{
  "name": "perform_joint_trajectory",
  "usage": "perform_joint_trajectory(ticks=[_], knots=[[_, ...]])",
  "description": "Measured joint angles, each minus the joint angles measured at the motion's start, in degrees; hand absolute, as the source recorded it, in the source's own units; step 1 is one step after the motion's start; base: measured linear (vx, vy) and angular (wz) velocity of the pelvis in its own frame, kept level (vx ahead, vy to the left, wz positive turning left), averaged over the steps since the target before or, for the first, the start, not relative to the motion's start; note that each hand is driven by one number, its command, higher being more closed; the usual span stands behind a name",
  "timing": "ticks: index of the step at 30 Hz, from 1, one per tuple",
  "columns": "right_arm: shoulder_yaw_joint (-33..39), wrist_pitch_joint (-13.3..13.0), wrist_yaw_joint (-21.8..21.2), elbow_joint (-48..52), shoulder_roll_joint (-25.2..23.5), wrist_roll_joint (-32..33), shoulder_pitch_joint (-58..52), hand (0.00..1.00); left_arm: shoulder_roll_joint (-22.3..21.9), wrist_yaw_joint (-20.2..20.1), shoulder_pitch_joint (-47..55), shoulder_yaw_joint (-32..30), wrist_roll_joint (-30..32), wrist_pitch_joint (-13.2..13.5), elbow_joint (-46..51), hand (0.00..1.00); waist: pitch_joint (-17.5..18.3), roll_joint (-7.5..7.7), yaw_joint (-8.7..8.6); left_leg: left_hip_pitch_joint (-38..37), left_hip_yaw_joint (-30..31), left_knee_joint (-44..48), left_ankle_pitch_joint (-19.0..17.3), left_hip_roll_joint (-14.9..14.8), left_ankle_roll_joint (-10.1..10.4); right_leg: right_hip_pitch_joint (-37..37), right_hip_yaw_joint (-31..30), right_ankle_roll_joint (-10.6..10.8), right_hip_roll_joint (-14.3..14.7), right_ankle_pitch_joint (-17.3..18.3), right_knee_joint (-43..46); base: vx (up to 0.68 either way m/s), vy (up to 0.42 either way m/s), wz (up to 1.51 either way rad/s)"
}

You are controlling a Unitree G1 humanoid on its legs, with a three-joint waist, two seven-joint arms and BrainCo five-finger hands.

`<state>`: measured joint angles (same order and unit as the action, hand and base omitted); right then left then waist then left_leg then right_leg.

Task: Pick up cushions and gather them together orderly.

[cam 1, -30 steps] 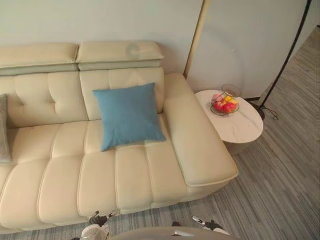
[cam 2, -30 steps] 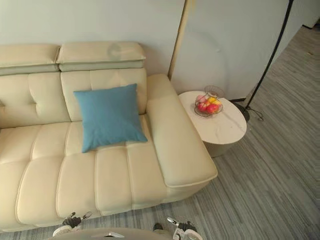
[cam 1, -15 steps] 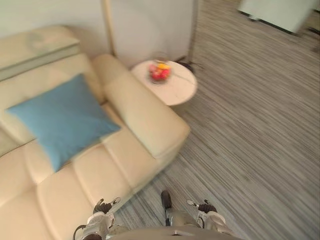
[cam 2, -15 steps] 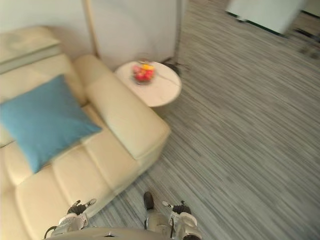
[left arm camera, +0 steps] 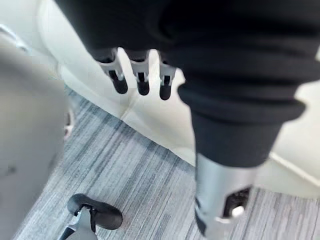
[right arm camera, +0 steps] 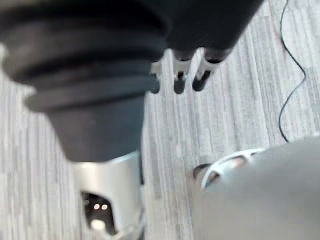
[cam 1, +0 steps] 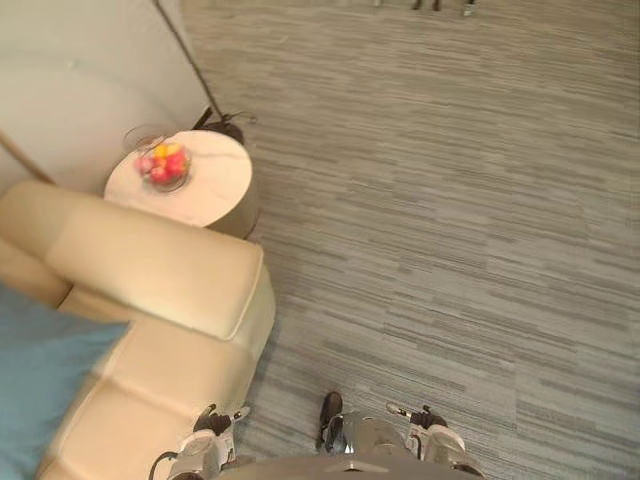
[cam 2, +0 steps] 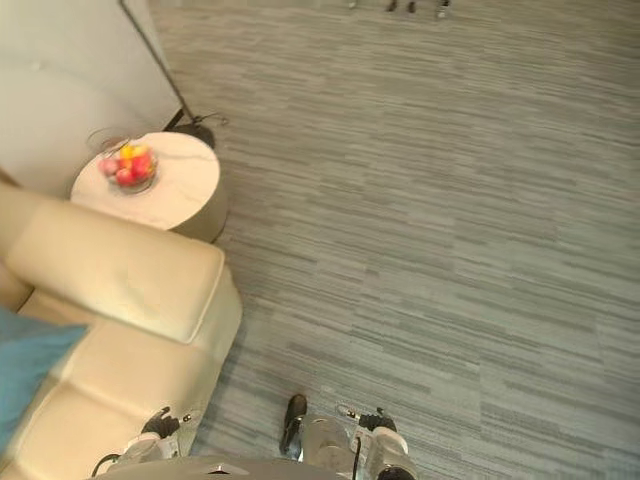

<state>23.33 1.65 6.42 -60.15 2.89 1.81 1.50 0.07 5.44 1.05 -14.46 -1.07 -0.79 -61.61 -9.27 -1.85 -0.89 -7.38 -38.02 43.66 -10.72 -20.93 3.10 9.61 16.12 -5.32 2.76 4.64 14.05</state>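
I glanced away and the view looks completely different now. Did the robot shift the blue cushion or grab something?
Nothing was grabbed or shifted. The robot's head camera swung to its right, so the whole view slid and more floor shows. The blue cushion still lies on the sofa, and the fruit bowl still sits on the round table. The left hand and right hand hang empty, fingers straight.

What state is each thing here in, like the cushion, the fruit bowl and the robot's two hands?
blue cushion: resting on the sofa, not held.
fruit bowl: upright on the round side table, holding fruit.
left hand: open, fingers straight, empty, by the sofa's front.
right hand: open, fingers straight, empty, above the floor.
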Motion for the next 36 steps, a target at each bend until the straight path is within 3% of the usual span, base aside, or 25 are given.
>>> perform_joint_trajectory(ticks=[1,3,5,7,9,10,11,12,14,15,18,22,27,28,29,30,31,32,34,36], knots=[[0.32,0.03,0.01,-0.04,0.05,0.04,-0.12,0.0,-0.14,-0.03,-0.02,-0.09,-0.04,-0.01,0.22,0.0,-0.17,-0.3,-0.02,1.6,2.93,1.93,-1.24,0.52,0.35,-0.8,-1.09,0.13,0.65,-0.08,-0.45,0.13,-0.029,-1.01],[2.22,0.3,-0.01,-1.71,0.22,0.0,-0.13,0.0,-0.03,-0.06,0.24,-0.06,-1.03,0.25,1.03,0.0,-0.48,0.11,0.5,7.02,13.35,-0.14,-5.1,5.82,0.98,-4.42,-5.03,0.78,1.8,-0.5,-3.65,0.11,0.051,-0.92],[2.67,0.72,0.0,-1.47,0.24,0.02,-0.22,0.0,-0.16,-0.06,0.38,-0.07,-1.13,0.54,2.06,0.0,-0.5,0.46,1.07,8.91,16.35,-6.28,-6.13,8.05,0.96,-5.97,-7.24,1.11,1.86,-0.7,-5.2,0.11,0.073,-0.86],[2.56,0.96,0.01,-0.99,0.17,-0.01,-0.55,0.0,-0.81,-0.01,0.56,-0.58,-1.12,0.79,3.3,0.0,-0.44,0.46,1.99,12.24,22.35,-14.34,-5.98,9.75,1.23,-5.99,-10.62,1.12,2.37,-0.7,-5.09,0.1,0.095,-0.92],[2.59,1.02,0.02,-0.85,-0.07,0.0,-0.65,0.0,-1.44,0.14,0.65,-1.31,-1.08,0.87,4.27,0.0,-0.42,0.51,2.82,13.75,36.32,-22.71,-4.96,13.93,1.17,-5.36,-14.61,2.33,2.52,0.14,-3.45,0.14,0.147,-1.01],[2.58,1.03,0.02,-0.67,-0.1,-0.01,-0.67,0.0,-1.48,0.15,0.71,-1.32,-1.08,0.87,4.25,0.0,-0.42,0.49,2.79,13.44,37.74,-23.65,-4.46,14.4,0.66,-5.22,-15.62,2.83,2.54,0.65,-2.63,0.13,0.134,-0.85],[2.55,1.04,0.0,-0.38,-0.16,-0.01,-0.78,0.0,-1.54,0.16,0.73,-1.38,-1.08,0.87,4.26,0.0,-0.38,0.43,2.83,12.8,37.95,-24.76,-3.96,14.44,0.6,-5.04,-16.47,2.94,2.56,1.28,-1.78,0.21,0.254,-1.11],[2.14,1.02,-0.02,1.57,-0.39,-0.02,-1.61,0.0,-2.01,0.14,0.9,-1.44,-1.08,0.87,4.25,0.0,0.34,-0.26,2.84,9.39,33.24,-28.89,1.6,13.25,1.64,-3.36,-18.04,3.63,2.3,4.3,2.93,0.18,0.219,-1.15],[2.08,1.05,-0.03,2.19,-1.01,0.0,-1.85,0.0,-1.56,0.14,0.89,-1.48,-1.07,0.87,4.21,0.0,0.89,0.35,2.8,8.19,30.3,-29.02,1.13,13.81,1.4,-2.9,-19.0,4.41,1.18,5.36,4.46,0.19,0.259,-1.1],[2.12,0.95,-0.1,2.87,-2.33,-0.06,-2.55,0.0,-0.78,0.09,1.25,-1.33,-0.92,0.87,3.09,0.0,2.71,1.57,3.05,6.81,25.66,-30.5,0.64,14.43,0.88,-1.68,-20.38,5.79,-0.18,3.87,3.72,0.2,0.27,-1.03],[2.12,0.98,-0.1,2.67,-2.75,-0.06,-2.63,0.0,-0.16,0.06,0.56,-1.11,-0.59,0.8,1.63,0.0,3.23,2.11,2.84,5.2,23.34,-31.8,0.58,15.13,0.71,-2.65,-22.21,6.56,-0.24,1.74,0.53,0.17,0.205,-0.8],[2.15,0.75,-0.15,0.66,-1.71,-0.04,-2.89,0.0,-0.59,-0.12,0.0,-0.41,0.2,0.79,-0.34,0.0,4.04,0.8,2.78,1.05,21.51,-33.63,0.59,16.79,0.68,-5.94,-26.57,8.56,-0.41,-2.25,-4.88,0.12,0.135,-0.82],[2.57,0.72,-0.17,0.07,-1.34,-0.01,-2.83,0.0,-0.6,-0.82,-0.9,0.02,0.2,0.81,-0.75,0.0,4.33,0.26,2.49,0.14,17.16,-34.95,0.63,17.98,0.57,-5.24,-28.97,8.82,-0.24,-6.66,-9.14,0.0,0.085,-0.68],[2.54,0.73,-0.16,0.01,-1.28,-0.03,-2.74,0.0,-0.6,-0.82,-0.88,0.02,0.21,0.81,-0.79,0.0,4.31,0.23,2.56,0.11,15.55,-34.92,0.7,17.63,0.45,-4.81,-26.92,8.36,-0.03,-8.32,-10.27,-0.1,0.03,-0.79],[2.55,0.78,-0.16,0.06,-1.35,-0.03,-2.15,0.0,-0.66,-0.82,-0.63,0.06,0.18,0.82,-0.73,0.0,3.84,-0.46,2.66,0.12,13.7,-34.99,0.8,17.03,0.14,-4.37,-20.91,5.3,-0.88,-7.44,-10.82,-0.12,-0.015,-0.69],[2.62,0.82,-0.16,0.04,-1.43,-0.02,-1.88,0.0,-0.51,-0.82,-0.44,0.28,0.2,0.83,-0.67,0.0,3.71,-0.12,2.67,-0.1,12.39,-35.12,0.78,17.08,0.12,-3.86,-13.11,2.4,-2.22,-4.61,-9.34,-0.06,-0.033,-0.67],[2.66,0.89,-0.14,0.02,-1.37,-0.03,-1.71,0.0,-0.26,-0.78,-0.25,1.06,0.18,0.83,-0.55,0.0,3.31,0.08,2.84,-1.05,10.62,-35.72,0.77,17.26,0.1,-3.3,-3.54,1.69,-4.35,-1.45,-6.29,-0.09,-0.082,-0.77],[2.63,0.78,-0.14,0.01,-1.2,-0.05,-1.88,0.0,0.14,-0.76,0.76,1.77,0.13,0.86,0.14,0.0,2.92,-0.16,2.38,-2.59,7.98,-36.73,0.76,17.15,0.1,-3.54,9.86,1.66,-8.47,-0.12,-2.57,-0.05,-0.053,-0.76],[2.21,0.76,-0.14,-0.29,-1.04,-0.06,-1.52,0.0,1.13,-0.78,1.45,2.73,0.13,0.89,0.18,0.0,2.58,0.16,2.49,-3.23,7.41,-36.82,0.73,17.34,0.14,-3.35,13.97,2.63,-9.3,-0.37,-1.18,-0.03,-0.115,-0.64],[1.86,0.53,-0.13,-1.66,0.49,-0.06,-0.96,0.0,1.56,-0.78,1.14,4.43,0.12,0.95,0.27,0.0,1.86,0.0,2.48,-2.64,9.99,-36.6,0.58,16.25,0.07,-3.57,9.61,3.37,-6.29,-1.53,-4.17,-0.07,-0.209,-0.68]])
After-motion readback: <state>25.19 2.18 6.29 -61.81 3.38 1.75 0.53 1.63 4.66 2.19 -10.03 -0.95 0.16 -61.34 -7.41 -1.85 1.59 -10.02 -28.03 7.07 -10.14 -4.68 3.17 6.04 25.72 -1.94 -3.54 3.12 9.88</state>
